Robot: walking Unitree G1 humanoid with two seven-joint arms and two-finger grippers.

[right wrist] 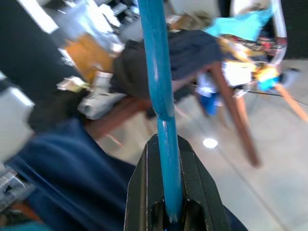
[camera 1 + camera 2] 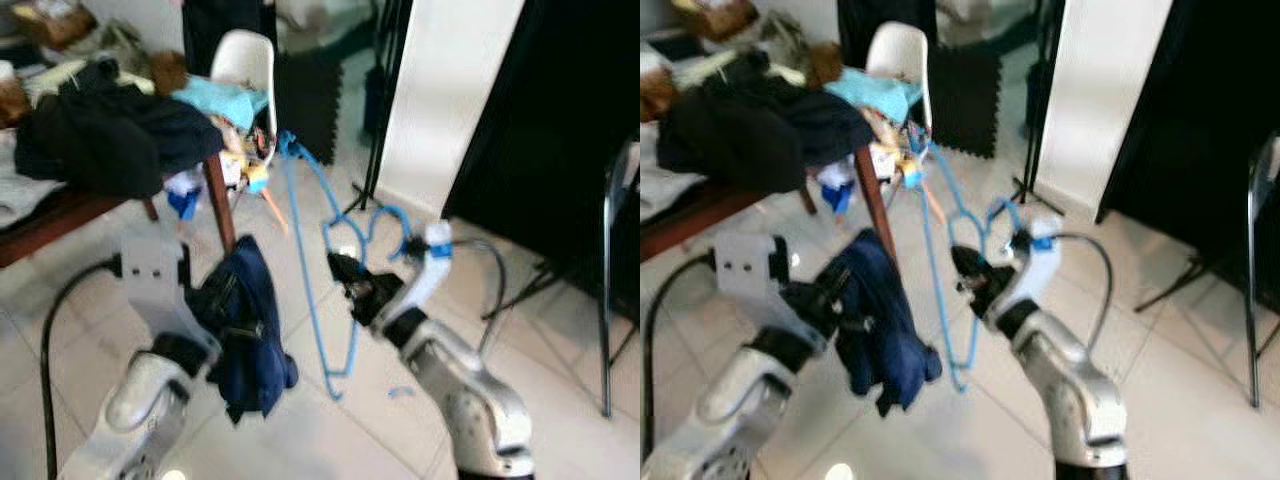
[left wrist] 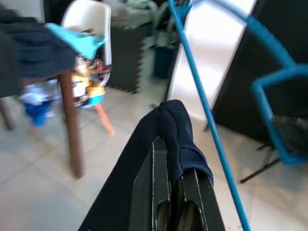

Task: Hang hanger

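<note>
Right pincer clamps the blue hanger above navy cloth.

Blue hanger; navy garment; white chair; pale floor tiles.

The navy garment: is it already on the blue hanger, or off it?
Off. The navy garment hangs bunched from the left gripper, while the right gripper holds the bare blue hanger beside it.

1 blue hanger, 1 navy garment, 1 white chair, 1 table
</note>
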